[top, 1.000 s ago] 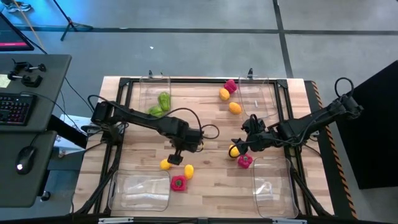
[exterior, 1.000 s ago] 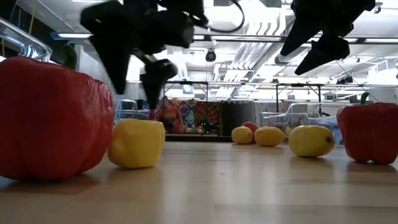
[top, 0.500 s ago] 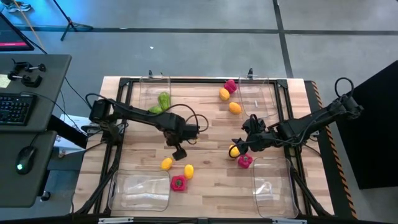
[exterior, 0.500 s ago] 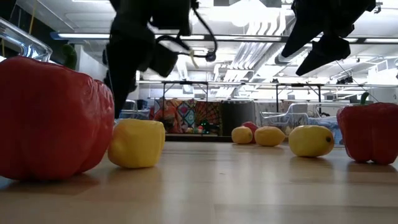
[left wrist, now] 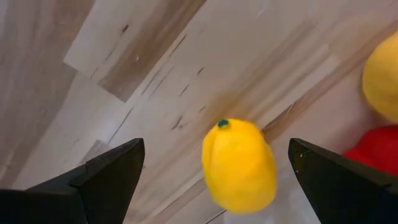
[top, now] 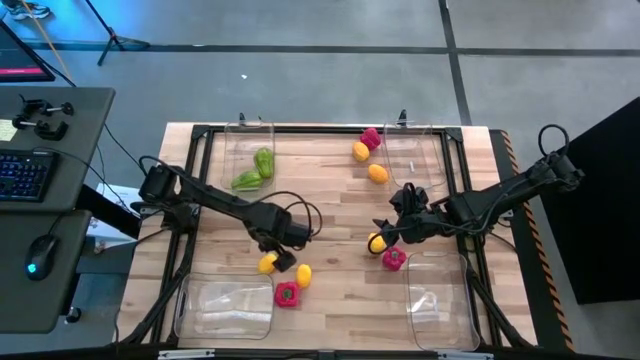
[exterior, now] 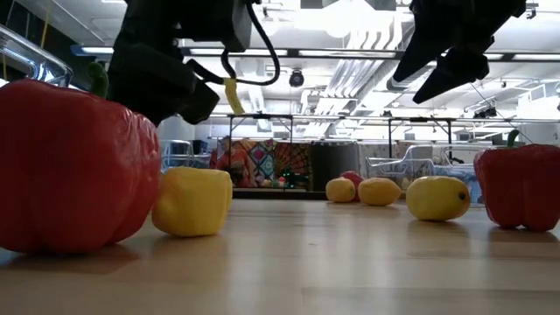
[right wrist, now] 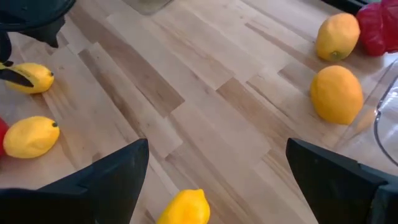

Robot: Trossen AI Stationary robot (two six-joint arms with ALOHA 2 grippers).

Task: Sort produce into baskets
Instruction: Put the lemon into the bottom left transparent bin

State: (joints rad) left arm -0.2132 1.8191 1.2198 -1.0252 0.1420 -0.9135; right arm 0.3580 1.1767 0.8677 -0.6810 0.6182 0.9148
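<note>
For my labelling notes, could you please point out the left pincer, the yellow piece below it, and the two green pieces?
left pincer [top: 277, 256], high view, midway between its fingertips.
yellow piece [left wrist: 239, 165], left wrist view, middle of its body.
green pieces [top: 263, 160], high view, upper piece's middle.

In the low view a red pepper [exterior: 74, 166] was cut off by the left edge and another red pepper [exterior: 523, 186] by the right edge. The left gripper [exterior: 188, 87] above the yellow pepper [exterior: 193, 201] showed only as a dark mass, its fingers not separable. In the left wrist view a second yellow piece [left wrist: 382, 78] and a red piece [left wrist: 373, 158] were cut off at the edge. The clear bin [top: 226, 306] at the table's near left corner was faint, its walls barely traceable.
</note>
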